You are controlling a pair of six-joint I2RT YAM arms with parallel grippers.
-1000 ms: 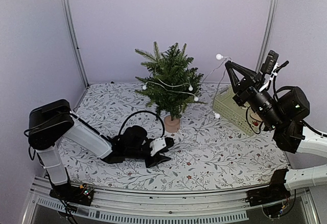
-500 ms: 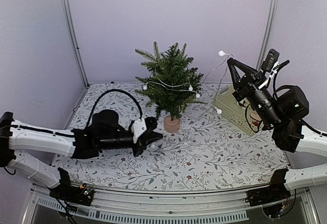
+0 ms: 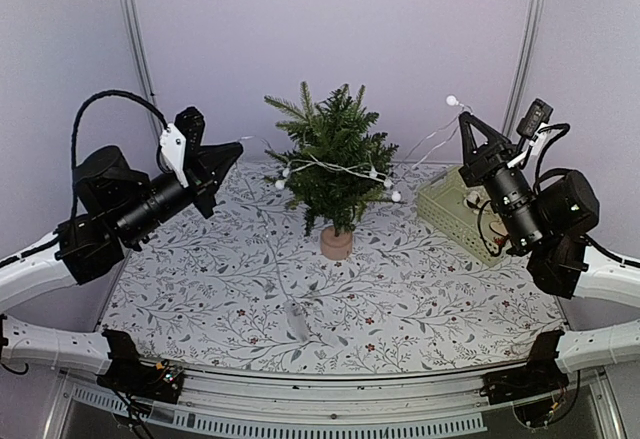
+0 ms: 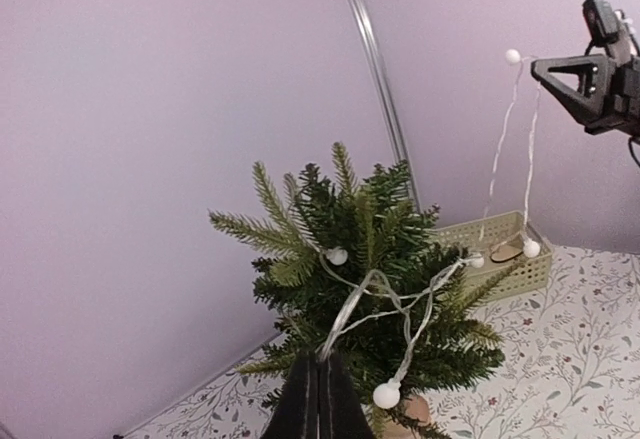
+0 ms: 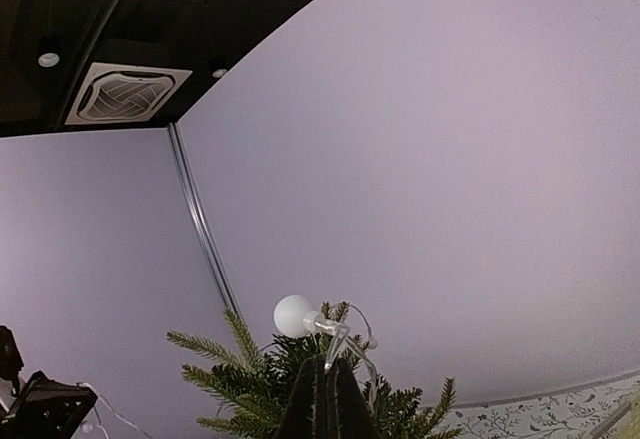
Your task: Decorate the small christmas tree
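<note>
Lavender wall panels close the back and both sides of the workspace, with a metal post (image 3: pixel 140 69) at the left rear corner and another (image 3: pixel 526 49) at the right. The floral tabletop (image 3: pixel 250 289) ends at a metal rail (image 3: pixel 330 399) along the near edge.

The small christmas tree (image 3: pixel 335 164) stands upright toward the back middle of the tabletop, its tan base (image 3: pixel 336 243) well apart from every edge. A broad stretch of patterned surface lies between the base and the near rail. A light string (image 4: pixel 386 395) with white bulbs drapes across the tree's branches.

The left hand (image 3: pixel 236 147) is raised above the tabletop, left of the tree and level with its middle branches. Its fingers are pressed together on the wire of the light string, which runs from the tips to the tree. The right hand (image 3: pixel 463 119) is raised on the far side, above a pale green basket (image 3: pixel 440 211) that sits near the right wall. Its fingers are likewise pinched on the string, with one bulb (image 5: pixel 293 316) just beyond the tips. From there two strands run down toward the tree.

Both hands are well apart from the branches, with open air between each and the tree.
</note>
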